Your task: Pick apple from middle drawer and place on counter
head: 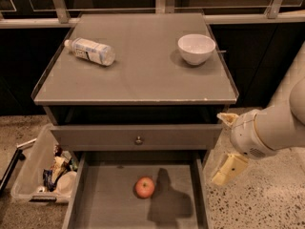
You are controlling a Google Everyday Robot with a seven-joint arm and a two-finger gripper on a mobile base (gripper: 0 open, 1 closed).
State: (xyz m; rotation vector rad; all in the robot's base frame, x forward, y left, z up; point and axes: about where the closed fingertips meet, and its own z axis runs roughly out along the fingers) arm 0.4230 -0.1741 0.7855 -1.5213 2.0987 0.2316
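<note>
The gripper, fingers spread, hangs beside the middle drawer; it may clip the wall (or roll the apple).
</note>
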